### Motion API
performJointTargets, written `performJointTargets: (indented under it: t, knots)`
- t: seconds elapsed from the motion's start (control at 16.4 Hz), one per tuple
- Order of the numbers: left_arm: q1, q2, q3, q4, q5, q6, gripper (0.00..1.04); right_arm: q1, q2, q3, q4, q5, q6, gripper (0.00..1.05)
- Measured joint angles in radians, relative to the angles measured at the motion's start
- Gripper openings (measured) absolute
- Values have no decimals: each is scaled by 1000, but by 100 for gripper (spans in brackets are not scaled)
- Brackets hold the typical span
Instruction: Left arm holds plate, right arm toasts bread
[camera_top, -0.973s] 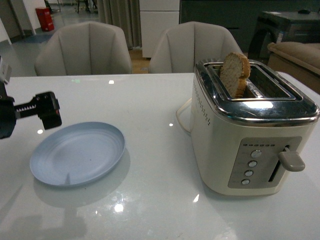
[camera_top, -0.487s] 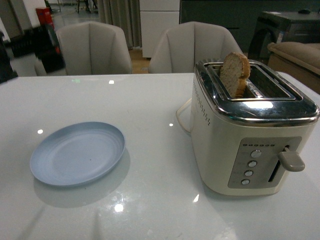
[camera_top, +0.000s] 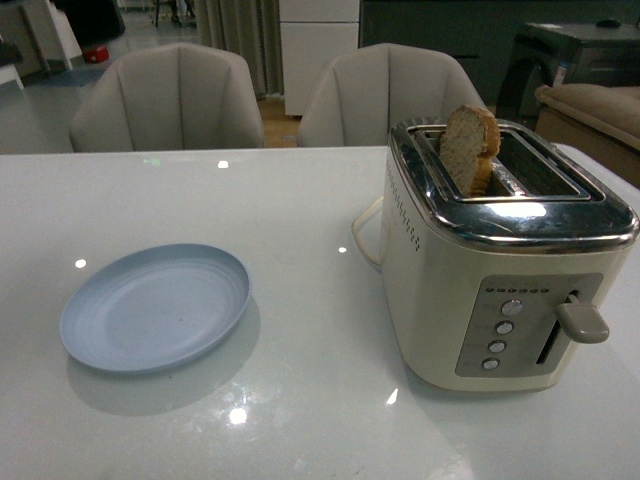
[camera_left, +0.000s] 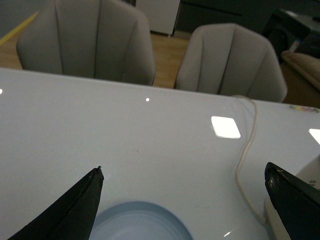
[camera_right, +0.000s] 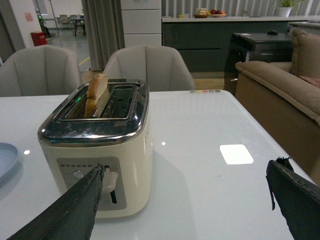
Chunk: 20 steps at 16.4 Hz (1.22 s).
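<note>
Bread (camera_top: 470, 150) is being held upright in the toaster (camera_top: 500, 260) slot at three o'clock. Plate (camera_top: 155, 308) is lying free at nine o'clock, the left gripper (camera_left: 182, 197) having been withdrawn, spread wide, above it. The right gripper (camera_right: 185, 202) is gaping empty too.

Two grey chairs (camera_top: 165, 95), glossy white table (camera_top: 300, 200)

Front view faces the far chairs; both wrist views look likewise, sharing the cream chrome-topped toaster (camera_top: 505, 250) (camera_right: 97, 150).
</note>
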Motion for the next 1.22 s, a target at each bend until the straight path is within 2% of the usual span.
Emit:
performJointTargets:
  t: [0.36,0.43,0.49,0.73,0.79,1.03,1.16,1.22]
  knots:
    - [-63,-156,-25,-2,-32,87,98,0,0,0,0,0,0,98]
    - [-66,-179,-69,102,-98,134,89,0,0,0,0,0,0,98]
    - [-56,-246,-163,150,-114,183,76,0,0,0,0,0,0,98]
    - [3,-449,-474,239,-72,231,26,0,0,0,0,0,0,98]
    - [24,-516,-568,260,-46,231,4,0,0,0,0,0,0,98]
    - [61,-640,-697,264,-13,234,2,0,0,0,0,0,0,98]
    - [126,-695,-738,248,58,235,2,0,0,0,1,0,0,98]
    - [139,-721,-755,238,52,234,2,0,0,0,0,0,0,98]
